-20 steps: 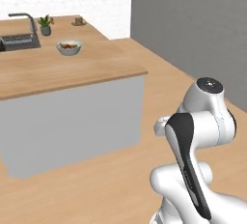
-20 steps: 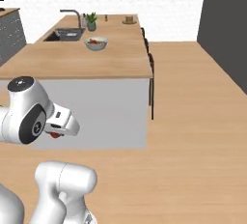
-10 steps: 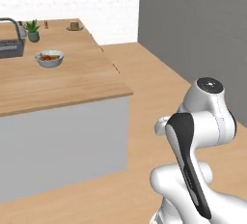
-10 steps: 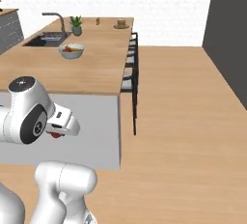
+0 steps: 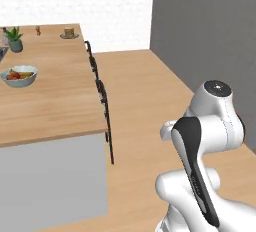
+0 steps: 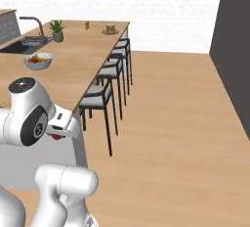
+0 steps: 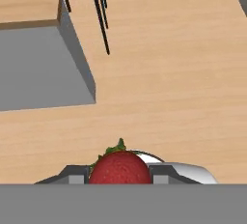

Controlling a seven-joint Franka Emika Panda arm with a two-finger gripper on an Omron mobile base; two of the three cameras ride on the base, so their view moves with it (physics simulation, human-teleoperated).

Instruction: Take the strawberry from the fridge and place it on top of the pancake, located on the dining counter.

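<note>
- Light wooden floor [image 6: 180, 123] covers the room, with a white wall at the back and a dark grey wall on one side.
- One long desk [image 5: 55, 106] with a light-brown wooden top and grey sides stands in the room; it shows also in the right base view [image 6: 83, 55].
- One stack of pancake [image 6: 111, 29] lies on a grey plate at the far end of the desk, small and tan-brown; in the left base view [image 5: 69, 33] it is at the same far end.
- One small brown shaker [image 6: 87, 25] stands near the plate. I cannot tell if a second one is beside it.
- One plant [image 6: 57, 29] in a pot stands near one dark tap [image 6: 32, 25] over one sink [image 6: 19, 45].
- One bowl [image 5: 19, 76] with fruit of mixed colours rests on the desk, well apart from the pancake.
- Three or four dark-framed chairs [image 6: 100, 103] with grey seats stand in a row along the desk; the exact count is not clear.
- No writing or label can be read.
- One strawberry [image 7: 119, 168] is red and roundish, with green leaves on top.
- One claw [image 7: 119, 175] is closed narrowly on the strawberry, one finger at each side, above the floor and away from the desk.
</note>
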